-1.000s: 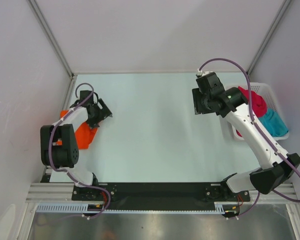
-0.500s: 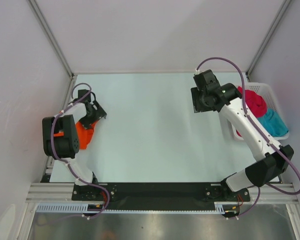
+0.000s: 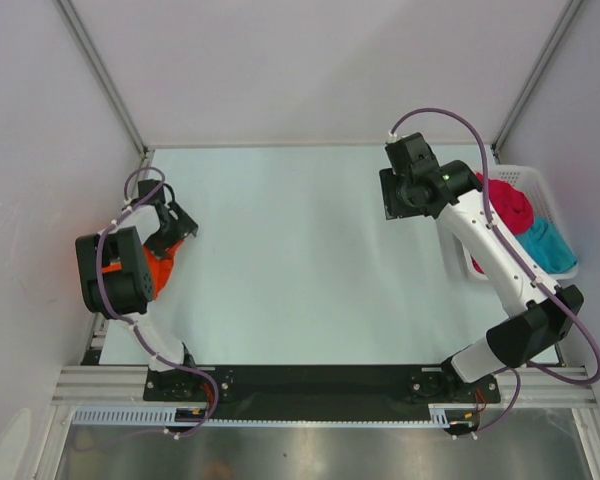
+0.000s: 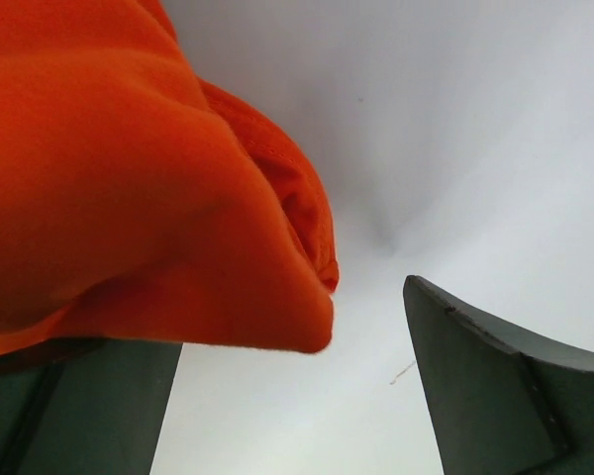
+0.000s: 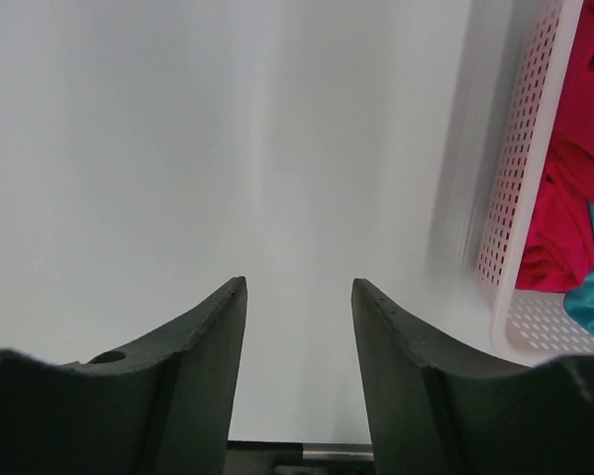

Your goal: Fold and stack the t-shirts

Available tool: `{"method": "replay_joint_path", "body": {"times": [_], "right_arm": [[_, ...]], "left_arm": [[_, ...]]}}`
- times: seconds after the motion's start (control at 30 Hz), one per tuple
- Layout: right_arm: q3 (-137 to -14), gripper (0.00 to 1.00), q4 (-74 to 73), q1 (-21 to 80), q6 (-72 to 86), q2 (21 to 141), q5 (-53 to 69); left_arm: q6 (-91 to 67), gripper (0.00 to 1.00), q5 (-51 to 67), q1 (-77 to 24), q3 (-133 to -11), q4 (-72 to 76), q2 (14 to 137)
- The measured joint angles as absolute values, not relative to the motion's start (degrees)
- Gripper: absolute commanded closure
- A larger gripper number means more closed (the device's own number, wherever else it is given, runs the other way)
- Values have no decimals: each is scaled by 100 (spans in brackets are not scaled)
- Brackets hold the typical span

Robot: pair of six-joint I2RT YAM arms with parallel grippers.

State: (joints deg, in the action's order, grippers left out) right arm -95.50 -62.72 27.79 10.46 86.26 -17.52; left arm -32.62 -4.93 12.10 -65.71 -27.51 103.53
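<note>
Our left gripper (image 3: 170,224), jaws spread, hung at the orange shirt (image 3: 160,268) bunched by the table (image 3: 300,260) edge on the left; closing there might have pinched several layers. Our right gripper (image 3: 394,197) gaped empty; the red shirt (image 3: 510,205) and teal shirt (image 3: 550,245) sat in the basket (image 3: 538,180).

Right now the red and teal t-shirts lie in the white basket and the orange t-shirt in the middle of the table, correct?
No: the orange t-shirt lies at the left edge of the table, by the left gripper, as the top view shows. The rest is right.
</note>
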Motion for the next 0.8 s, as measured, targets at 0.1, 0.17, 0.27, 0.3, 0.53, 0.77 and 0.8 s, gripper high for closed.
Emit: {"method": "replay_joint_path", "body": {"times": [0.1,0.17,0.27,0.3,0.53,0.77,0.8], "right_arm": [[-9550,47,-6263,2810,1046,8678,-1721],[-9550,46,-6246,2834,1048,8702,-1684],[-9561,46,-6165,2869,1057,8718,-1559],[-9561,47,-6080,2875,1076,8718,-1461],[-9504,51,-5304,2926,1380,8755,-642],[-9011,52,-4595,3402,1850,8739,-344],[-8960,51,-4532,3494,1909,8729,-346]], "left_arm": [[-3142,6,-121,1142,-6565,-2641,10307],[-3061,5,174,1013,-6567,-2504,10219],[-2845,4,786,576,-6777,-2477,9944],[-2779,2,1000,366,-6949,-2475,9848],[-2038,0,2091,-1247,-8326,-2473,8807],[-1776,0,2410,-1363,-8079,-2687,7358],[-1756,0,2421,-1345,-8005,-2746,7220]]}}
